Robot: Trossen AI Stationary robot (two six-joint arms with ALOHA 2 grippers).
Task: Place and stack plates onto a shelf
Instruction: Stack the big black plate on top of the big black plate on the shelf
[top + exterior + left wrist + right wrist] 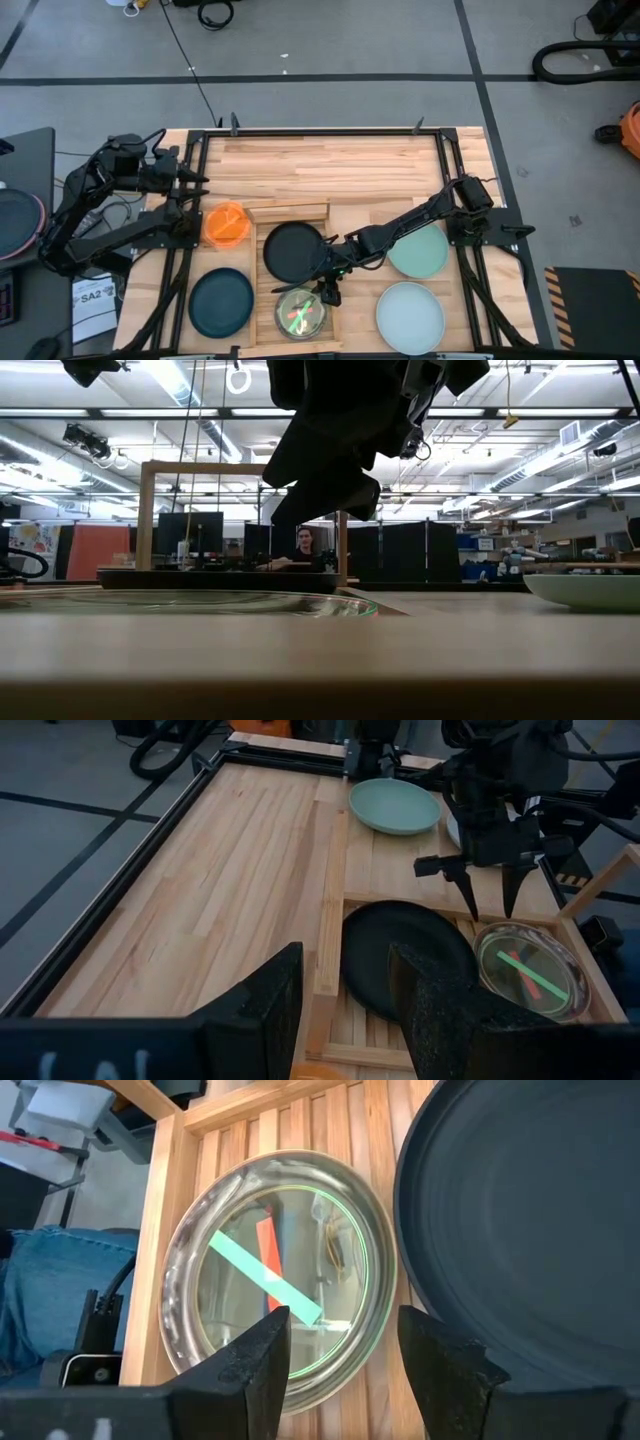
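Green plate (300, 312) lying flat in the shelf (262, 300), bottom centre of the high view, just beside the black plate (293, 251); glassy, see-through, stripes showing inside. Looks just let go: right gripper (328, 293) poised over its rim, fingers spread, nothing between them. Next: lift clear and fetch another plate, judging by those left on the table, orange plate (226, 223) left of the shelf, teal plate (220, 301) lower left, mint plate (418, 250) and pale plate (409, 316) to the right. Left gripper (196, 180) parked upper left, fingers apart, empty.
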